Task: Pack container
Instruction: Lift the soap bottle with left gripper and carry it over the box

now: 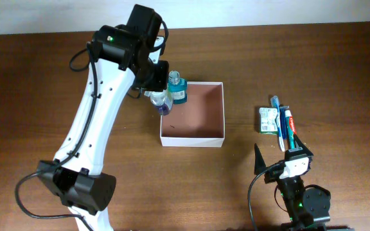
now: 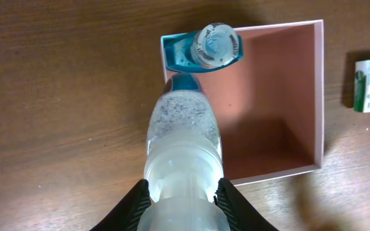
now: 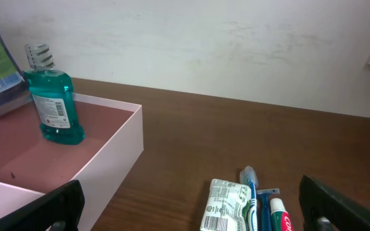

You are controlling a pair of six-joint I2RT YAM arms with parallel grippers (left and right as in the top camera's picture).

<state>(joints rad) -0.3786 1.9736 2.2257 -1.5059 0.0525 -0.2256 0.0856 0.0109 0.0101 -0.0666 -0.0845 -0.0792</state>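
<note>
The container (image 1: 216, 136) is a square white-walled box with a reddish-brown inside, at the table's middle; it also shows in the left wrist view (image 2: 320, 102) and right wrist view (image 3: 117, 151). A teal mouthwash bottle (image 1: 178, 90) stands upright in its far-left corner (image 2: 207, 50) (image 3: 53, 96). My left gripper (image 2: 182, 192) is shut on a clear bottle (image 2: 184, 135), holding it over the container's left wall (image 1: 161, 101). My right gripper (image 3: 188, 212) is open and empty, low near the toiletries at the table's front right (image 1: 282, 159).
To the right of the container lie a white-green packet (image 1: 268, 120) (image 3: 227, 205), a blue toothbrush (image 1: 277, 119) (image 3: 252, 192), a razor and a toothpaste tube (image 1: 288, 126) (image 3: 280, 215), side by side on the wooden table.
</note>
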